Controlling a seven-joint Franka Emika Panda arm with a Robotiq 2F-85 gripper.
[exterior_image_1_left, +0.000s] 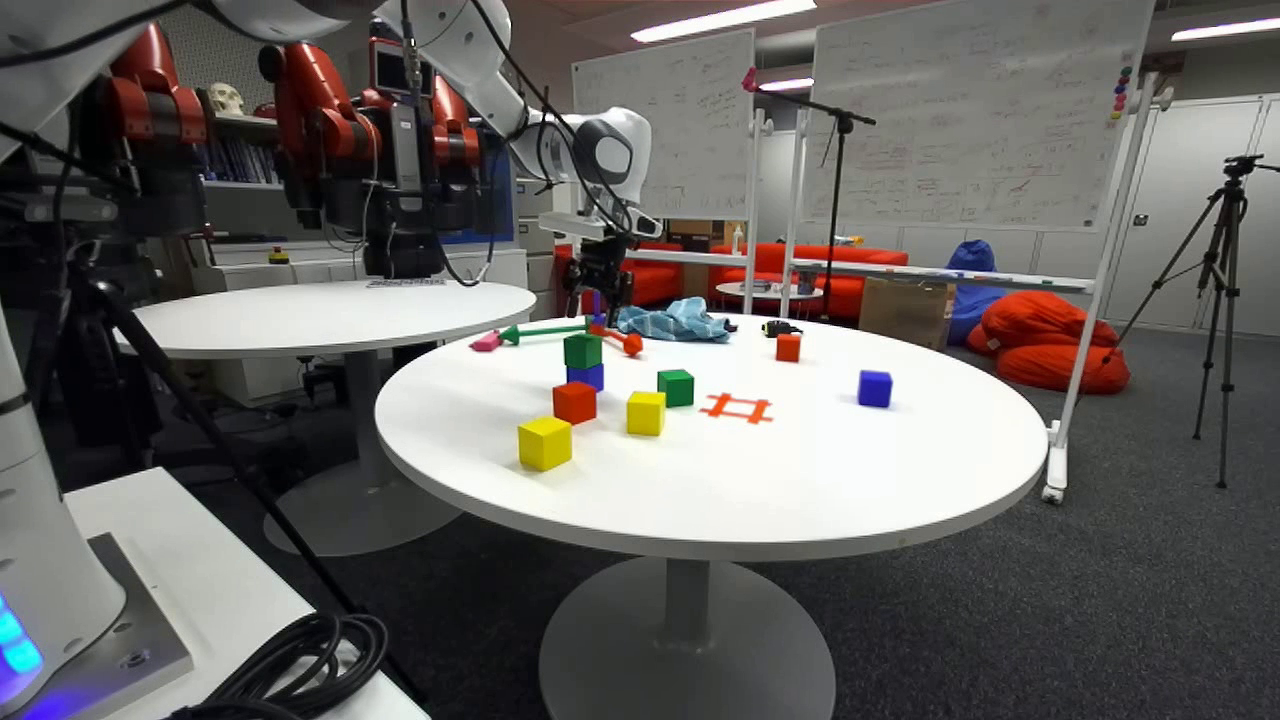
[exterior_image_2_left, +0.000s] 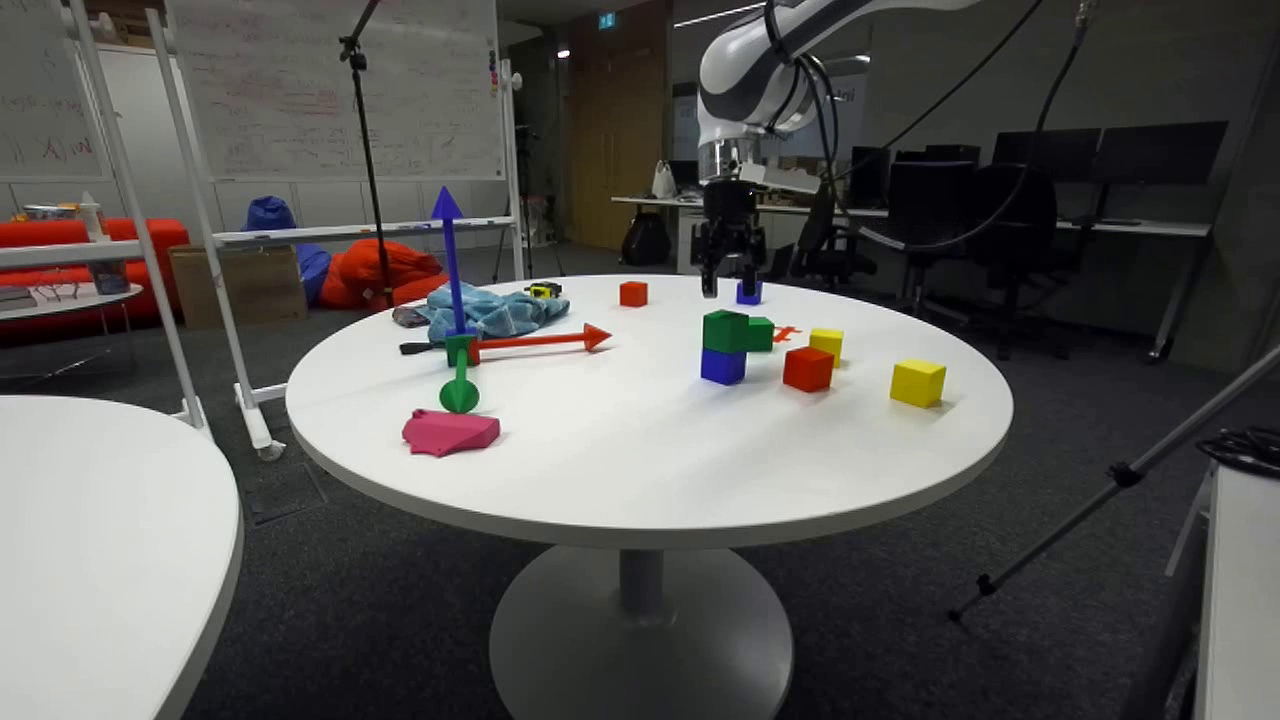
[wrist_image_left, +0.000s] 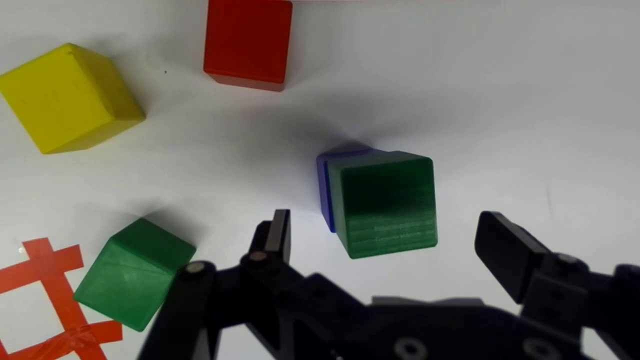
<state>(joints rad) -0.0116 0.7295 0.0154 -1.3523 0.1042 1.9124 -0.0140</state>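
Observation:
My gripper (wrist_image_left: 385, 214) is open and empty, pointing down above the round white table (exterior_image_1_left: 800, 490). It shows in both exterior views (exterior_image_1_left: 596, 298) (exterior_image_2_left: 729, 285). A green cube (wrist_image_left: 390, 210) sits on a blue cube (wrist_image_left: 327, 195), slightly offset. In the wrist view this stack lies between and a little ahead of my fingertips, touching neither. The stack's green cube (exterior_image_2_left: 725, 330) and blue cube (exterior_image_2_left: 723, 366) also show in an exterior view. A red cube (wrist_image_left: 247, 40), a yellow cube (wrist_image_left: 65, 100) and another green cube (wrist_image_left: 132, 275) lie around the stack.
Red tape (exterior_image_1_left: 737, 408) marks the table. Another yellow cube (exterior_image_1_left: 545, 443), a blue cube (exterior_image_1_left: 875, 388) and a red cube (exterior_image_1_left: 788, 347) stand apart. A blue cloth (exterior_image_2_left: 500, 312), an axis model with arrows (exterior_image_2_left: 460, 350) and a pink piece (exterior_image_2_left: 450, 432) lie across the table.

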